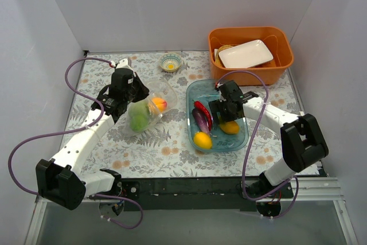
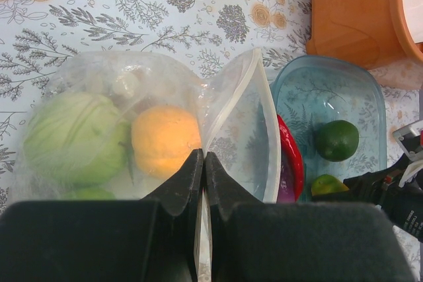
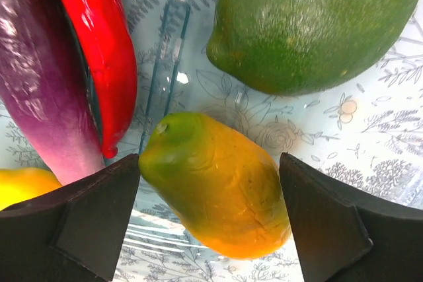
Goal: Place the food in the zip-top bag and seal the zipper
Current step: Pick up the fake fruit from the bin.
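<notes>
The clear zip-top bag [image 1: 146,107] lies left of centre, holding the green cabbage [image 2: 73,137] and the orange peach [image 2: 165,138]. My left gripper [image 2: 204,160] is shut on the bag's mouth edge, pinching the whitish zipper [image 2: 232,105] and holding the mouth up. In the blue tray [image 1: 241,142] lie the red chilli [image 3: 99,51], purple eggplant [image 3: 39,97], yellow lemon [image 3: 23,186], a green lime [image 3: 310,24] and the orange mango [image 3: 218,193]. My right gripper [image 3: 208,163] is open, with one finger on each side of the mango.
An orange bin [image 1: 287,50] holding a white plate [image 1: 245,54] stands at the back right. A small patterned bowl [image 1: 170,62] sits at the back centre. White walls enclose the floral table on three sides.
</notes>
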`<action>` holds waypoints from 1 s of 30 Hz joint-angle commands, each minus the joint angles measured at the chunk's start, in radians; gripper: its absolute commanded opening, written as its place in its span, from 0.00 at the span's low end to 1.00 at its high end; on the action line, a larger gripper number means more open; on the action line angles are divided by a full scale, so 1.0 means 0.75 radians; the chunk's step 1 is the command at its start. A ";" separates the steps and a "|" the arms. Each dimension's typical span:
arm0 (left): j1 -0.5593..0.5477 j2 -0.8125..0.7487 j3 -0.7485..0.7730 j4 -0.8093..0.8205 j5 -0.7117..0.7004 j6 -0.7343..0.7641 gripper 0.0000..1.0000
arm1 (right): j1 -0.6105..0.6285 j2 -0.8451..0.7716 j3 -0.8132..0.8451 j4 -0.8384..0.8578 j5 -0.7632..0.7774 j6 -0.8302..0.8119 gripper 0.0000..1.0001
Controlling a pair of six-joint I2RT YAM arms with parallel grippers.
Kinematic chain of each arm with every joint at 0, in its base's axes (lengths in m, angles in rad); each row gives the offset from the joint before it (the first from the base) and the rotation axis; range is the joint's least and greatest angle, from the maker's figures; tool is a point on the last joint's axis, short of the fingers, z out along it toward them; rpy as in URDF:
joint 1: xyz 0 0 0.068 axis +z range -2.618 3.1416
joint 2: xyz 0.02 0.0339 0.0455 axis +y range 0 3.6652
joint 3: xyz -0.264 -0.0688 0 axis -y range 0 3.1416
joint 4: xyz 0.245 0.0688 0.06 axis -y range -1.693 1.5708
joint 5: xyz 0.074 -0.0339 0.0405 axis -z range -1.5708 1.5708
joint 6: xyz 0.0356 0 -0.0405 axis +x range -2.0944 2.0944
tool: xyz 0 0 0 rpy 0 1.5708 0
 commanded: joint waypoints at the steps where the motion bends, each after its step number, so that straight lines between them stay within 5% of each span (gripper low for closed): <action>1: 0.004 -0.032 -0.012 -0.012 0.014 0.003 0.00 | -0.009 -0.004 -0.009 0.021 -0.021 0.005 0.91; 6: 0.004 -0.034 -0.004 -0.014 0.010 0.007 0.00 | -0.009 -0.020 -0.003 0.000 -0.053 0.018 0.84; 14: 0.004 -0.024 -0.004 -0.010 0.027 0.001 0.00 | -0.009 -0.049 0.020 -0.065 -0.033 0.004 0.98; 30: 0.004 -0.022 -0.004 -0.006 0.023 -0.008 0.00 | -0.009 -0.063 0.038 -0.196 -0.008 -0.080 0.96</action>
